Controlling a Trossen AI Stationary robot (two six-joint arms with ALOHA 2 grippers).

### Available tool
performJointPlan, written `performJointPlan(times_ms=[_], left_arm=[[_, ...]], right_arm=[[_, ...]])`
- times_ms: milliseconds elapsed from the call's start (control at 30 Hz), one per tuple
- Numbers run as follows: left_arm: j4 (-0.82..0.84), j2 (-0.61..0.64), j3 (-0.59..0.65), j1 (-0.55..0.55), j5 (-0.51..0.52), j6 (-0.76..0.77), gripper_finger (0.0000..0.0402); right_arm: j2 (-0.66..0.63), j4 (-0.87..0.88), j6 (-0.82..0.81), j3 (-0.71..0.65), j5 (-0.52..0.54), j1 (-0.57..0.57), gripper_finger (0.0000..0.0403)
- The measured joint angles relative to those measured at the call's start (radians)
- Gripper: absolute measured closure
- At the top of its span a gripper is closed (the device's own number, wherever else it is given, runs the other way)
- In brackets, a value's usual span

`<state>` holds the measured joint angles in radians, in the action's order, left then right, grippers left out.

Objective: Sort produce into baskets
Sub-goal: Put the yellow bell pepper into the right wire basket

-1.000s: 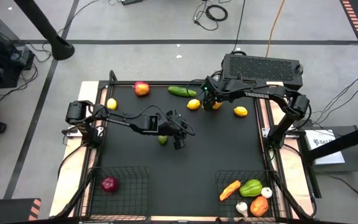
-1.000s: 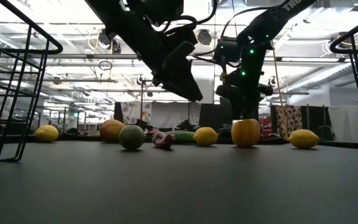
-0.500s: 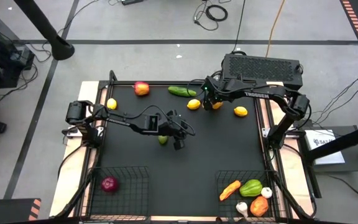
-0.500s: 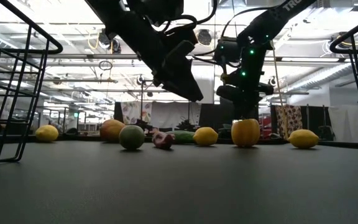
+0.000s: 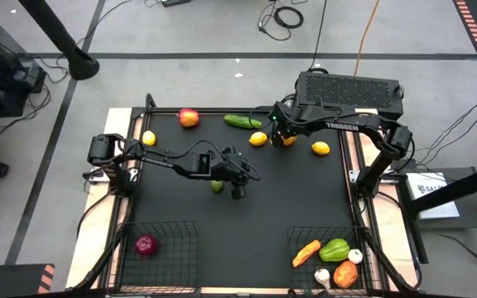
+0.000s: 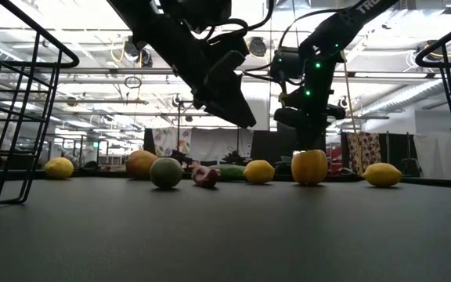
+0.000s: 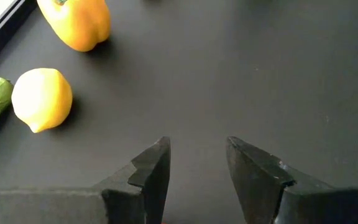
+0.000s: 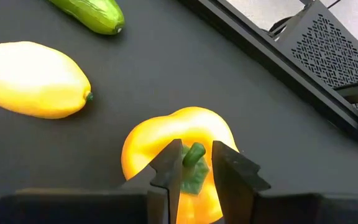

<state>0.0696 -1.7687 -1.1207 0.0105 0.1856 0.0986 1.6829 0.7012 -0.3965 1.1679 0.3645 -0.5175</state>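
A yellow pepper [image 8: 173, 155] stands upright on the black mat near the far edge, stem up, with my right gripper [image 5: 281, 132] shut on it from above. Beside it lie a lemon [image 8: 35, 79] and a cucumber [image 8: 89, 12]. My left gripper [image 7: 197, 155] hangs open over the middle of the mat, nothing between its fingers, with a green lime [image 5: 217, 186] just to its left. Two wire baskets sit at the near corners: the left basket [image 5: 180, 248] holds a purple onion [image 5: 146, 244], the right basket [image 5: 298, 240] holds a carrot, a green pepper, garlic and more. My right gripper pinches the pepper's green stem [image 8: 195, 153] between its two fingers [image 8: 168, 163]. The fingers slant steeply down on it from above. The pepper stands upright with its base on the mat [image 6: 309, 182].
A red apple [image 5: 189, 117] and a lemon [image 5: 148, 138] lie at the far left, another lemon [image 5: 320, 148] to the pepper's right. A black grilled box [image 5: 350, 89] stands behind the far right edge. Bare mat lies between the arms and the baskets.
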Motion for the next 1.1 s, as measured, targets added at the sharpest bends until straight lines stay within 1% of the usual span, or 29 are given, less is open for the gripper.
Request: performJointPlan(times_ms=[367,533,833,1100], left_arm=[[0.0,0.0,0.0,0.0,0.0,0.0,0.0237],[0.0,0.0,0.0,0.0,0.0,0.0,0.0237],[0.0,0.0,0.0,-0.001,0.0,0.0,0.0237],[0.0,0.0,0.0,-0.001,0.0,0.0,0.0237]], right_arm=[[0.0,0.009,-0.001,0.0,-0.003,0.0,0.0328],[0.0,0.012,-0.003,0.0,-0.004,0.0,0.0345],[0.0,0.011,0.022,0.0,-0.019,0.0,0.039],[-0.01,0.021,0.065,0.0,-0.034,0.02,0.0399]])
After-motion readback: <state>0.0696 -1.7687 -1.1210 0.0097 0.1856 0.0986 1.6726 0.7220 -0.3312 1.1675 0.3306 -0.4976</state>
